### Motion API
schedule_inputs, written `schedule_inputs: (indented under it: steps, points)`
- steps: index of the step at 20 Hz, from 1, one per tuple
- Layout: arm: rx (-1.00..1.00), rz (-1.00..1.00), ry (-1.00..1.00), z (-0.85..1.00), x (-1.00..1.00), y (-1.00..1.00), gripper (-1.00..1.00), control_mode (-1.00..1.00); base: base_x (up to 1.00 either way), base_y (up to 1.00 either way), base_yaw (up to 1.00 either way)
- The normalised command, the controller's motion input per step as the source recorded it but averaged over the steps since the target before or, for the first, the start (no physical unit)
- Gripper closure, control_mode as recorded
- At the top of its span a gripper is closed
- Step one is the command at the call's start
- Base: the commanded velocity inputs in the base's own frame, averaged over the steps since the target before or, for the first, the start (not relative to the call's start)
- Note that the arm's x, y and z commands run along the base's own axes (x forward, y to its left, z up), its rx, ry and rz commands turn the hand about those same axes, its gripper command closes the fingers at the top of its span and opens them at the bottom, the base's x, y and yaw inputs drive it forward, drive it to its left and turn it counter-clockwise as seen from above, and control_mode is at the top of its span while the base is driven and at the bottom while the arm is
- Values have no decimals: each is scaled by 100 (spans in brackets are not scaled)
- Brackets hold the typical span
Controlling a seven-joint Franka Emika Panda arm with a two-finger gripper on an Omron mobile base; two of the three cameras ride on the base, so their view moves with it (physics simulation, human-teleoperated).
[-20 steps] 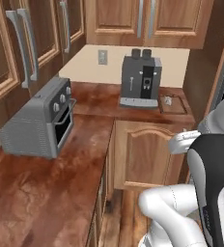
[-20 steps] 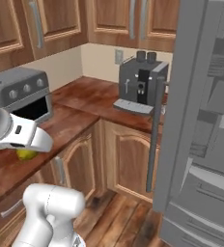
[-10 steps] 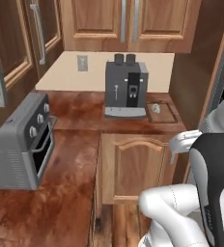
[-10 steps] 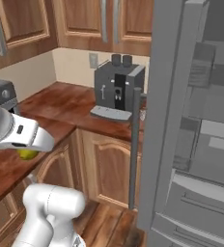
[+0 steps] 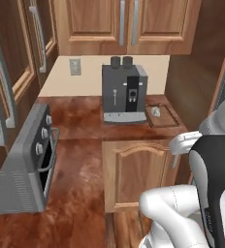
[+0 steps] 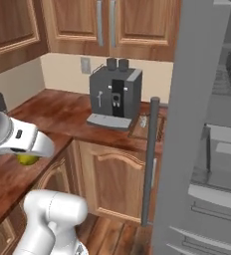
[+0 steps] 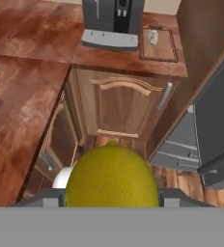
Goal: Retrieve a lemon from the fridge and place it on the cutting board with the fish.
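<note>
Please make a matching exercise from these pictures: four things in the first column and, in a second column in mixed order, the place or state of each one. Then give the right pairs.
Things:
1. lemon
2. fish
3. coffee machine
4. fridge

Places or states:
A. stands on the counter, to the left of the cutting board
B. its door is open and the shelves show
C. held in the gripper, above the floor
D. lies on the cutting board

Right pairs: 1-C, 2-D, 3-A, 4-B

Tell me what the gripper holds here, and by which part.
The gripper holds the lemon, fingers on its two opposite sides; the contact itself is hidden.
</note>
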Motion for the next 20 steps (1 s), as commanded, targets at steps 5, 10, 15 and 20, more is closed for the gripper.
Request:
schedule_inputs:
  steps: [5, 10, 15, 20]
  points:
    - [0, 0, 0, 0, 0, 0, 100, 100, 46, 2, -26]
    - [0, 0, 0, 0, 0, 0, 100, 100, 46, 0, -31]
    - [0, 0, 0, 0, 0, 0, 100, 100, 43, 4, -36]
    - [0, 0, 0, 0, 0, 0, 100, 100, 43, 19, -37]
